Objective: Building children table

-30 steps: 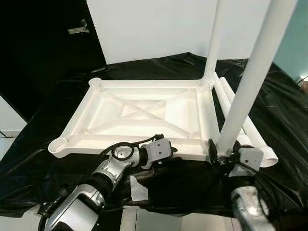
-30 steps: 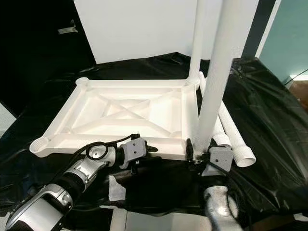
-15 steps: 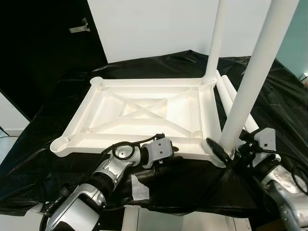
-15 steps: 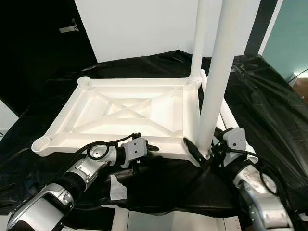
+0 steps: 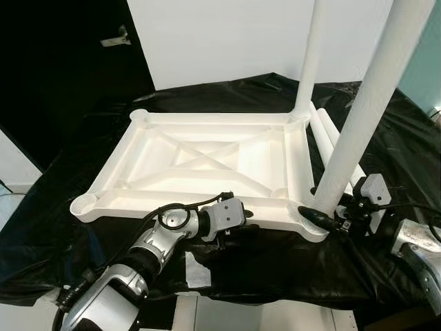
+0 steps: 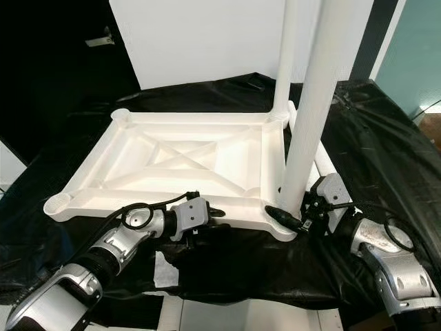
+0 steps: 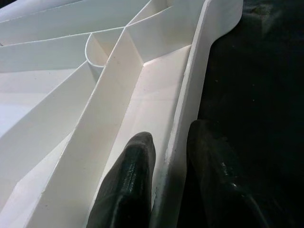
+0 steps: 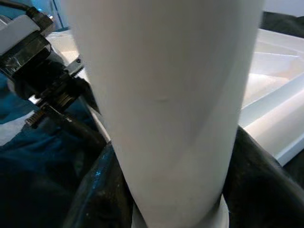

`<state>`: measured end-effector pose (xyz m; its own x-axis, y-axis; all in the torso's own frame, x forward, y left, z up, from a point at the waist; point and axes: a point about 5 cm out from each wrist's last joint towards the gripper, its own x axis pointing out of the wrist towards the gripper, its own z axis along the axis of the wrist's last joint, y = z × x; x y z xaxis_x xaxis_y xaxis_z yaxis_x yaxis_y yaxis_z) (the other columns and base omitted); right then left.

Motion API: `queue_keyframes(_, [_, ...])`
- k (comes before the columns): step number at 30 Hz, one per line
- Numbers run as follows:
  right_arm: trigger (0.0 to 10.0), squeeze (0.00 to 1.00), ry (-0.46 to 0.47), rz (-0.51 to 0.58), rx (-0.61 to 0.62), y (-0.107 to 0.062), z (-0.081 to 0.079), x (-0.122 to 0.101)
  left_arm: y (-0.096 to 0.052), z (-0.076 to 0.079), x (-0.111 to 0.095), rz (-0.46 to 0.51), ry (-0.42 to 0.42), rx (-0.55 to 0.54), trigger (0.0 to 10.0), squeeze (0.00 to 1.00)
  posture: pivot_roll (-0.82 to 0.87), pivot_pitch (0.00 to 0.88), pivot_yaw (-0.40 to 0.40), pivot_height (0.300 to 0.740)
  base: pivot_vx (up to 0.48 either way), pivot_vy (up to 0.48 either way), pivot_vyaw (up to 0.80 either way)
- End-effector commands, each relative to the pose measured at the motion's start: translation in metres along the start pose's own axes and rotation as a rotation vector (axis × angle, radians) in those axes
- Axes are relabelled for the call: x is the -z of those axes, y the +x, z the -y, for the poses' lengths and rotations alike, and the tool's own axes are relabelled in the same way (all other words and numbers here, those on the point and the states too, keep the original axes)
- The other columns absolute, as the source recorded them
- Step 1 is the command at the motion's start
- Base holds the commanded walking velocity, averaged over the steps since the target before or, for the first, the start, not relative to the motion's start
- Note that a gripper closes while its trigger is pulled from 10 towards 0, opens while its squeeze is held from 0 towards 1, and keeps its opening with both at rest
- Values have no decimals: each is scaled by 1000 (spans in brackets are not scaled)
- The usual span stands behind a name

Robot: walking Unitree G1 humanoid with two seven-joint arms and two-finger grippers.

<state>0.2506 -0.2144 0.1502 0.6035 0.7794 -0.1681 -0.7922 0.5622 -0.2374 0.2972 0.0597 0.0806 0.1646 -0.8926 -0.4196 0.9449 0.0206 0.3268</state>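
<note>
Our left silver arm reaches forward from the lower left, elbow bent, and its left gripper [image 7: 168, 185] pinches the near rim of the upturned white plastic tabletop [image 5: 207, 162], one black finger [image 7: 126, 183] inside the rim and the other outside. Our right silver arm comes in low from the right, and its right gripper [image 6: 293, 217] clasps the base of the near upright white tube leg [image 6: 310, 117] at the tabletop's near right corner.

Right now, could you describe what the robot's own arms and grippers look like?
Both arms are silver metal with ribbed segments and black joints. Each wrist carries a grey box-shaped housing, with black cables looping along it. The left gripper and right gripper each have two long, glossy black fingers.
</note>
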Motion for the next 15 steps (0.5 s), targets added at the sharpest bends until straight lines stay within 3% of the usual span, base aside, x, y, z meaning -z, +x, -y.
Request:
queue_keyframes(1, [0,0,25,-44,-50,0,-3,7,-2,38,34,-158,-98,274,10000,0,-158,31,63,740,0,0,0])
queue_keyframes(13, [0,0,83,-47,-48,-4,-2,13,-2,39,33,-154,-98,278,10000,0,-163,35,66,740,0,0,0])
queue_keyframes(15, [0,0,119,-19,-4,-2,-3,15,-2,39,33,-155,-96,279,10000,0,-162,33,67,740,0,0,0])
